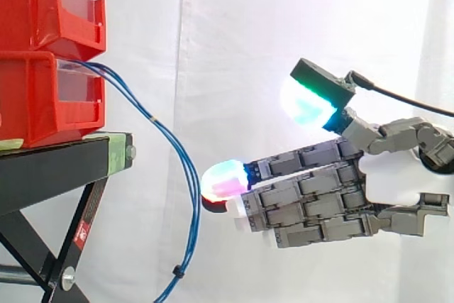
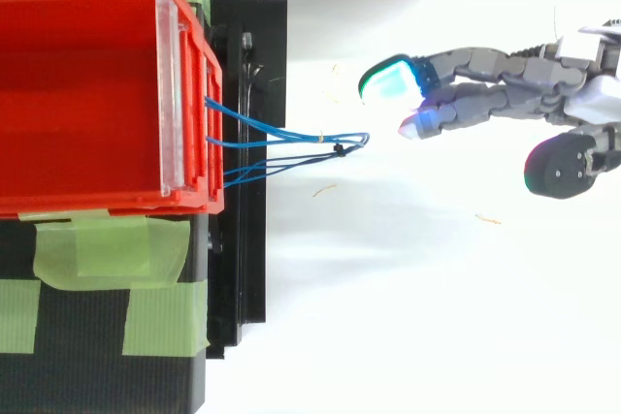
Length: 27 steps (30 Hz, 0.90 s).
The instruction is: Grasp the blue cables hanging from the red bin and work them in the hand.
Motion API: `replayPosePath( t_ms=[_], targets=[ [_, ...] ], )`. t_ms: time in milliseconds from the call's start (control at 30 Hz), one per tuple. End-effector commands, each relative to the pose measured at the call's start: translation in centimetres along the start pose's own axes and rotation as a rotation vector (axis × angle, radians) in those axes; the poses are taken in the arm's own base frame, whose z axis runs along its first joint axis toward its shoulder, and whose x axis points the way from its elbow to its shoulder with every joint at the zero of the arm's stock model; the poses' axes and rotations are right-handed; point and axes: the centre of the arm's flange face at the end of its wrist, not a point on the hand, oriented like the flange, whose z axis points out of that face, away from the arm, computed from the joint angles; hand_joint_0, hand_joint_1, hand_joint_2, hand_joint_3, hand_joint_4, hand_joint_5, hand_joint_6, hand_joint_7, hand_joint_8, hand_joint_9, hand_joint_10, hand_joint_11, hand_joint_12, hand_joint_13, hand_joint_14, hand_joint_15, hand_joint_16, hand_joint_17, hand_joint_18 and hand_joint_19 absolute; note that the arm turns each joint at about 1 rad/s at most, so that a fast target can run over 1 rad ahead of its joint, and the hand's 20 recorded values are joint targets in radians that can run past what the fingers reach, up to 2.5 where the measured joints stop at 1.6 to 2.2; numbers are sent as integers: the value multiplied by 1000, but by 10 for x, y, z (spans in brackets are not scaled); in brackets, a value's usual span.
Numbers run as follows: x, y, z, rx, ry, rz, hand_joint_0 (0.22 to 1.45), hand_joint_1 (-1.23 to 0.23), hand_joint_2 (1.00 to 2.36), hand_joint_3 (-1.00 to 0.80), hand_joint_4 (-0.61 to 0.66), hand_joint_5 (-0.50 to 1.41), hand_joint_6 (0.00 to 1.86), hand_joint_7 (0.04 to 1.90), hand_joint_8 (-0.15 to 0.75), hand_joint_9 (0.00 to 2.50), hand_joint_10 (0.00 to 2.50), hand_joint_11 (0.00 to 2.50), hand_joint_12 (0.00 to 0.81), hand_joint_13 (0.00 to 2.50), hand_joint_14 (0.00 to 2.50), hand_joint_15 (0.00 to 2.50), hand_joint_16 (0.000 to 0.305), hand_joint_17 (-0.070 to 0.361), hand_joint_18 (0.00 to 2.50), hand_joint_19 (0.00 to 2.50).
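Robot hand (image 1: 312, 204) open, fingers straight, fingertips just short of the blue cables (image 1: 187, 168) hanging from the red bin (image 1: 42, 101).

support: black bench (image 1: 57, 164), flat top on slanted legs | directly on top: lower red bin (image 1: 28, 104) | stacked on that: upper red bin (image 1: 35, 5) | green tape (image 2: 107, 249) strips stuck across the bench top beside the bin

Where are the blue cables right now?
In the side view the blue cables hang from the lower red bin at the view's left, looping down beside the black stand, just short of the open hand.
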Motion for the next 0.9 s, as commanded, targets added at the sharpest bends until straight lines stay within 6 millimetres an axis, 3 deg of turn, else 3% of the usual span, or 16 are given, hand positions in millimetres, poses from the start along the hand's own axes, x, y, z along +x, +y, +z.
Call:
replayPosePath(
  t_ms=[0,433,533,600,633,733,867],
  targets=[
    [-4,-1,-1,8,-33,-8,804,-541,1002,-947,265,-127,5,671,324,494,2,123,359,189,2,112,47,107,0,8],
    [-11,0,1,-7,-101,-44,805,-545,1001,-954,265,-123,5,675,327,502,3,138,358,192,3,116,47,107,0,3],
    [-11,-12,3,-5,-113,-55,804,-544,1001,-955,265,-124,5,679,326,491,3,138,358,193,2,118,47,106,0,10],
    [-10,-37,5,16,-108,-19,803,-544,1001,-958,262,-125,6,678,326,472,5,138,358,192,3,126,47,106,0,15],
    [0,-54,13,2,-83,27,802,-559,1001,-956,262,-113,5,667,323,465,3,120,365,226,4,115,48,107,0,0],
    [5,-58,23,-22,-77,39,804,-559,1001,-961,259,-117,5,669,326,495,5,218,380,413,5,196,48,107,129,109],
    [13,-41,51,-64,-70,31,803,-558,1001,-953,259,-119,6,669,324,490,5,227,399,509,8,278,48,107,294,213]
  ],
)
